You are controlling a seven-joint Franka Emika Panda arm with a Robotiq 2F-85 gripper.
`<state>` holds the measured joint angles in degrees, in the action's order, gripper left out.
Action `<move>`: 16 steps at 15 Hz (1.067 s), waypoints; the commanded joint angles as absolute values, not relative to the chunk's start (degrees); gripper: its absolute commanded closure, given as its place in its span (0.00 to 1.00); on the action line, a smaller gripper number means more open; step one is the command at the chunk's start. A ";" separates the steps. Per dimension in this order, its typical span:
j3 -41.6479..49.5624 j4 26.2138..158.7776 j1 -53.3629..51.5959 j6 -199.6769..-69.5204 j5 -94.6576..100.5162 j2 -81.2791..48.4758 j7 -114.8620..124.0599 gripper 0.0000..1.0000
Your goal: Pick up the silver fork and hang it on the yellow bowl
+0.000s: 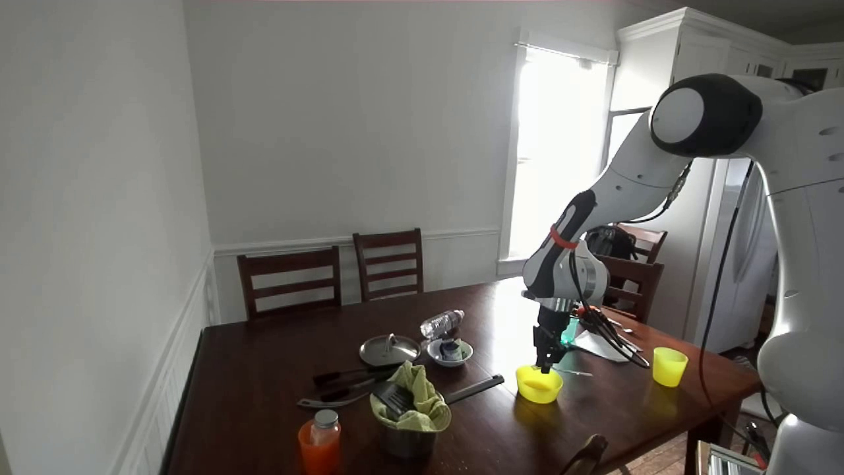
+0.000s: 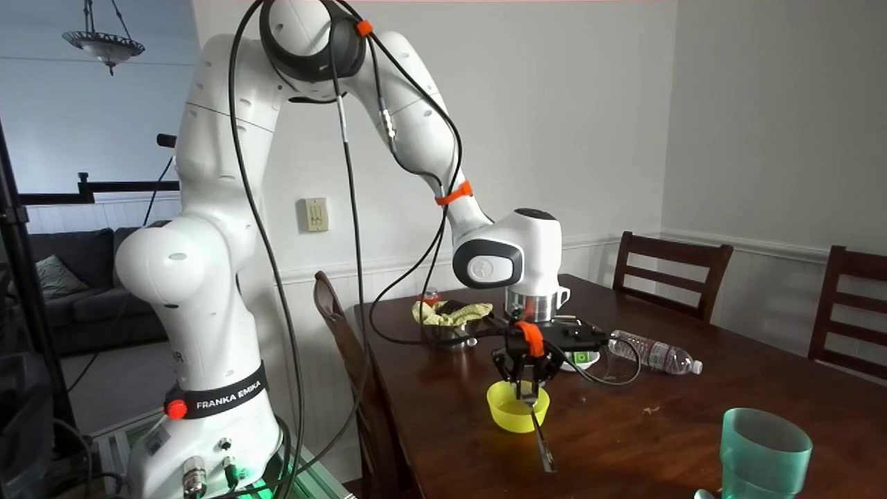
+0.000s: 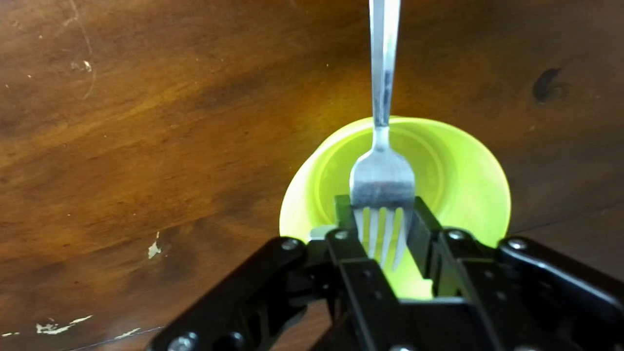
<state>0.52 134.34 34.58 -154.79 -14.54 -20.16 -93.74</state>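
The small yellow bowl stands upright on the dark table; it also shows in an exterior view and in the wrist view. My gripper is shut on the head of the silver fork, with a finger on each side of the tines. In both exterior views the gripper is low over the bowl. The fork's handle runs out past the bowl's rim over the table. I cannot tell whether the fork touches the rim.
A yellow cup stands near the table edge. A teal cup stands on the table. A pot with a green cloth, a pot lid, a white bowl and a water bottle are also there.
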 commanded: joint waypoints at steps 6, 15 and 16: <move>0.16 136.16 35.41 -155.59 -20.44 -19.37 -104.27 0.92; -1.44 135.76 37.77 -154.19 -27.29 -19.57 -111.76 0.92; -1.67 135.71 38.20 -153.94 -28.66 -19.56 -113.26 0.92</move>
